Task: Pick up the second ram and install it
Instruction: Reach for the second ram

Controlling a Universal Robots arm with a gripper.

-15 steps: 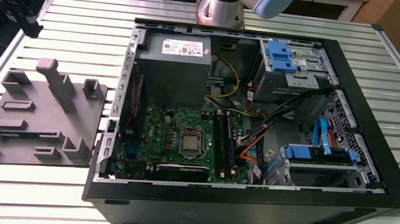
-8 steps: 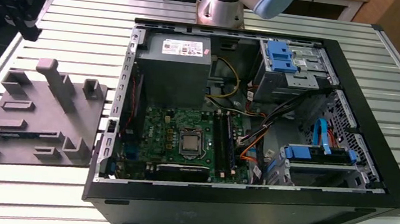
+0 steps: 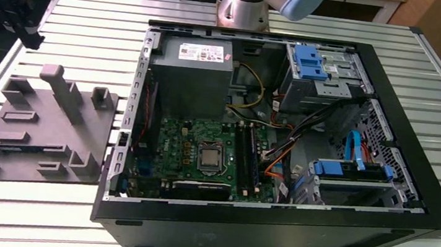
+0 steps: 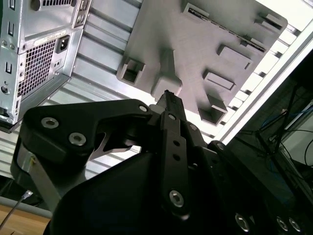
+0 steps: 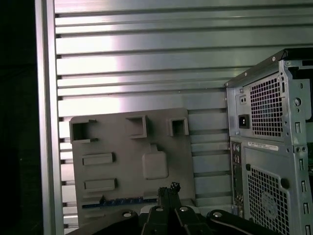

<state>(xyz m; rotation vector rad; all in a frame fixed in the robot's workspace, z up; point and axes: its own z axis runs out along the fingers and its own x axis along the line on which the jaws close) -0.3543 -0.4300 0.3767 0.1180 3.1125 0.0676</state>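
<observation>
While the slatted table carries the computer case and, to the exterior view's left of it, the grey holder plate, the gripper hangs above that plate with its empty fingers pressed together. The second ram shows in the first wrist view as a thin blue strip slotted near the plate's edge.

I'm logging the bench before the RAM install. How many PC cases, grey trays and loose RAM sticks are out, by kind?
PC case: 1
Grey tray: 1
RAM stick, the blue strip along the tray's edge in the first wrist view: 1
Total: 3
</observation>
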